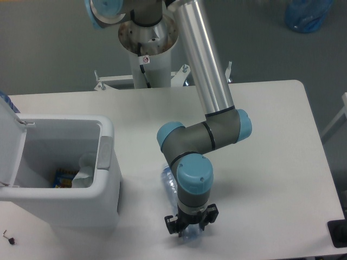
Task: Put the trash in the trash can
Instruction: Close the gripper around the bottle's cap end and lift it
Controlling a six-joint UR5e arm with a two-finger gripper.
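The trash can (105, 162) is a white boxy bin at the table's left with its lid (11, 141) swung open. Inside lies a crumpled white wrapper (84, 174). The clear plastic bottle (168, 183) lies on the table right of the bin, mostly hidden under the arm's wrist; its label does not show. My gripper (191, 227) points straight down over the bottle's near end, and a bit of clear plastic shows between its black fingers (171, 224). From above I cannot see whether the fingers press on the bottle.
A blue-yellow packet (64, 177) lies in the bin beside the wrapper. The arm's wrist (206, 135) hangs over the table's middle. The robot's pedestal (147, 49) stands behind the table. A small dark bit (8, 237) lies at the front left.
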